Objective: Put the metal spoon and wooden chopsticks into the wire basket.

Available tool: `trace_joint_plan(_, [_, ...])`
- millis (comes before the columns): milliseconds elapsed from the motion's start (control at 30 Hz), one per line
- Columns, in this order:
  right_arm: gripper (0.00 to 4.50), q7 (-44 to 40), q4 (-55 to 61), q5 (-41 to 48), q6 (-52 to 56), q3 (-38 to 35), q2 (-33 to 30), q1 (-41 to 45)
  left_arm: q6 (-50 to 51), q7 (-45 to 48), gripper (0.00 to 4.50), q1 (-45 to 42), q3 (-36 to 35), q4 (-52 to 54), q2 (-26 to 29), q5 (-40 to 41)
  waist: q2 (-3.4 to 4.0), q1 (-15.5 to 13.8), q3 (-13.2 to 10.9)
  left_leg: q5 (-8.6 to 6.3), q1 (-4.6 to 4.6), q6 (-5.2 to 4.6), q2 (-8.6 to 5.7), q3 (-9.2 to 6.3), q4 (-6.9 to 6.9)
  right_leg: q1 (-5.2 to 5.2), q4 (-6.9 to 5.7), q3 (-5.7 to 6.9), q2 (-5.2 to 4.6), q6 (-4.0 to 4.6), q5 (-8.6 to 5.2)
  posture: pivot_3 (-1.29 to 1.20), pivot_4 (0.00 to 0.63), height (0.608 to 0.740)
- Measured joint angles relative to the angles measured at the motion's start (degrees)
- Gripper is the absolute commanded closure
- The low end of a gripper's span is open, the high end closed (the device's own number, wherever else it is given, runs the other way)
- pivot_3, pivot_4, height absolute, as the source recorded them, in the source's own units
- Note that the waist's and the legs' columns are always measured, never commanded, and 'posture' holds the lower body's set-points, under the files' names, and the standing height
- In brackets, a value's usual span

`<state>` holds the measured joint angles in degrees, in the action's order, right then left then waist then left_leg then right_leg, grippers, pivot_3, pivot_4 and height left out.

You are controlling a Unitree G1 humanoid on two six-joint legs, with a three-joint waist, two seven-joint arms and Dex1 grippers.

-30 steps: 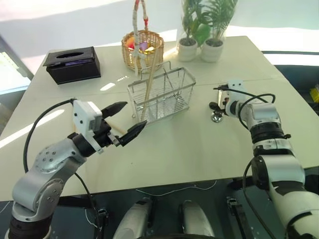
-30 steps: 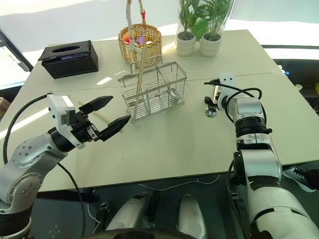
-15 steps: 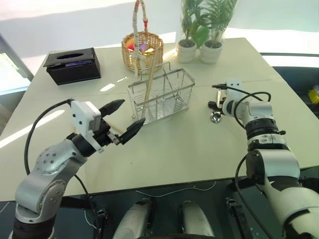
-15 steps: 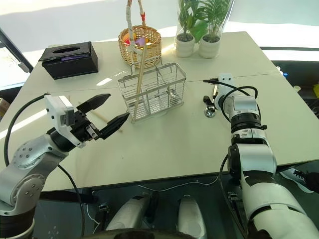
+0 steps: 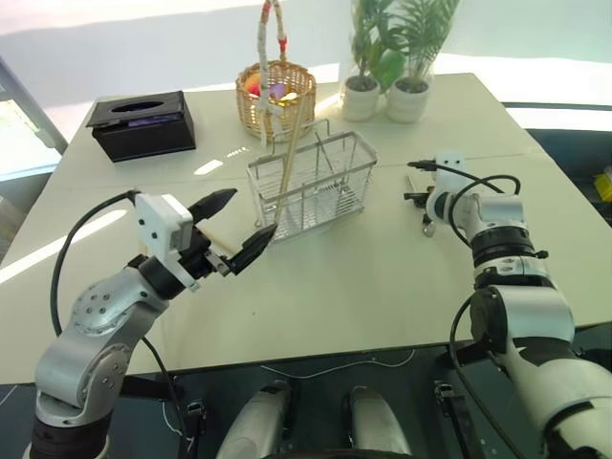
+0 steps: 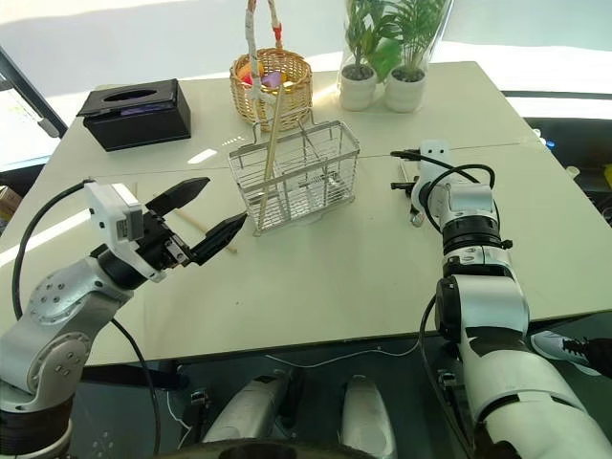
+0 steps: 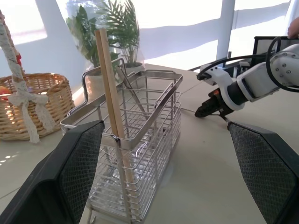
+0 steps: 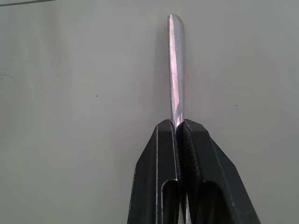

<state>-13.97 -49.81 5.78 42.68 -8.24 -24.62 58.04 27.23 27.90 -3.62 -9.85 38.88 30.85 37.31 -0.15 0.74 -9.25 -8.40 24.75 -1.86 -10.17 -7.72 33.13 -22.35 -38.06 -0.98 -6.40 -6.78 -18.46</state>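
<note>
Pale tabletop [image 5: 382, 277] under window light; right gripper [image 8: 179, 127] pinches metal spoon [image 8: 176, 70], left gripper [image 5: 236, 229] wide.

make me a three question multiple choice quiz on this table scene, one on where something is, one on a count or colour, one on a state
1. Where is the wicker basket?
A. behind the wire basket
B. at the table's near edge
C. right of the plants

2. How many potted plants stand at the table's far edge?
A. one
B. two
C. four

3. What is the right end effector doing?
A. open, empty
B. shut on a chopstick
C. shut on the spoon

Answers
1. A: it stands farther back on the table, past the wire basket.
2. B: two white pots sit side by side.
3. C: the wrist view shows the black fingers pinched on the spoon's shiny handle.
</note>
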Motion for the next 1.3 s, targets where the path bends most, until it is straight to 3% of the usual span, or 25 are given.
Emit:
trace_joint_plan(200, [4.47, 2.1, 8.9, -0.7, -0.7, 0.4, -0.5, -3.9, 0.0, 0.6, 0.0, 1.1, -0.2, 0.0, 0.2, 0.3, 0.06, -0.2, -0.1, 0.0, 0.12, 0.0, -0.01, 0.0, -0.01, -0.12, 0.0, 0.0, -0.02, 0.0, 0.0, 0.0, 0.15, 0.74])
trace_joint_plan(333, [4.47, 5.3, 21.8, 0.1, -5.1, -2.4, -0.2, -4.5, 0.2, 1.3, 0.0, 1.2, -1.0, -0.1, 1.5, 0.9, 0.15, 0.1, -0.2, 0.05, 0.63, 0.06, 0.0, 0.0, -0.03, -0.56, -0.11, -0.02, -0.01, -0.19, 0.11, 0.0, 0.15, 0.74])
trace_joint_plan(600, [4.47, 6.6, 38.2, 5.8, -14.2, -5.4, 8.2, -3.2, 4.4, 3.0, 0.0, 2.5, -3.7, -0.4, 5.7, 4.7, 0.17, 0.2, -0.2, 0.12, 0.64, 0.15, 0.0, -0.03, -0.2, -0.86, -0.14, -0.05, 0.04, -0.21, 0.12, 0.0, 0.15, 0.74])
trace_joint_plan(867, [4.47, 1.7, 36.5, 10.8, -27.8, -4.7, 16.2, -0.4, 9.6, 4.6, 0.0, 5.9, -8.9, 1.4, 11.4, 10.9, 0.19, 0.0, -0.2, 0.17, 0.58, 0.25, 0.13, -0.1, -0.16, -0.83, -0.16, -0.08, 0.31, 0.05, 0.24, 0.0, 0.15, 0.74])
trace_joint_plan(1300, [4.47, -4.3, 24.7, 12.5, -41.4, -2.2, 23.8, -1.2, 11.3, 0.2, 0.0, 7.2, -11.1, 4.7, 11.7, 13.5, 0.23, 0.3, -0.2, 0.29, 0.57, 0.62, 0.74, -0.1, -0.28, -1.01, -0.16, -0.2, 0.88, 0.45, 0.51, 0.0, 0.15, 0.74])
